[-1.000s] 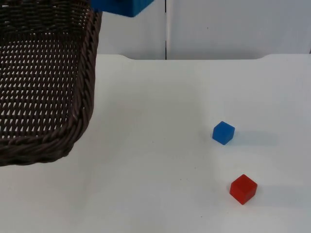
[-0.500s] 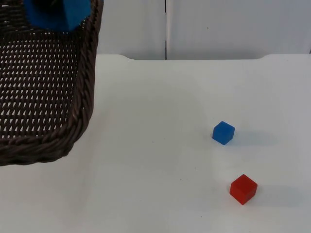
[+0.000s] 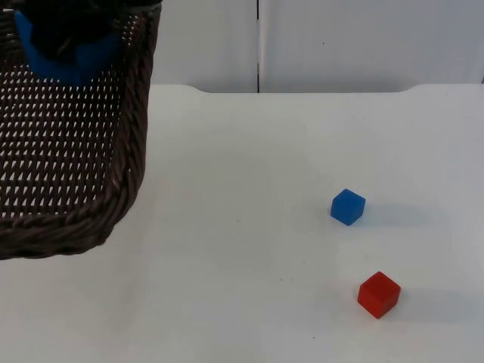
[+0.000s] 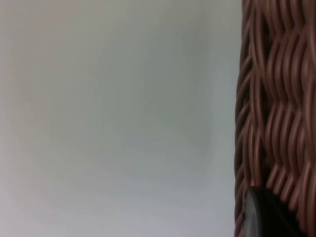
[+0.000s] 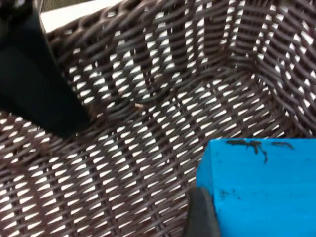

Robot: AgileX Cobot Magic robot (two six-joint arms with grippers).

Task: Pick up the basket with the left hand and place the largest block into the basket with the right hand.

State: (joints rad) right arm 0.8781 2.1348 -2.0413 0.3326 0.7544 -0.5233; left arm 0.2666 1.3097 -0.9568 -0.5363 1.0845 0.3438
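Right pincer (image 3: 64, 34) is over the basket (image 3: 132, 151), pinching the large blue block (image 3: 72, 64); the right wrist view puts the block (image 5: 256, 187) above the woven floor, with one black finger (image 5: 200, 217) against its near face. Left pincer (image 4: 261, 217) sits at the basket's wall (image 4: 276, 98) and, judging by the basket hanging clear of the table (image 3: 249, 189), is clamped on the wicker, though the grip itself is hidden. For your release: lower until the block nearly meets the weave, then spread the jaws slowly so it settles flat rather than tumbling. Keep the left arm steady; any sway could tip the block toward the wall. Lift the right arm straight up, clear of the rim. Small blue cube (image 3: 348, 206) and red cube (image 3: 379, 294) lie on the table, well apart from the basket; leave them.
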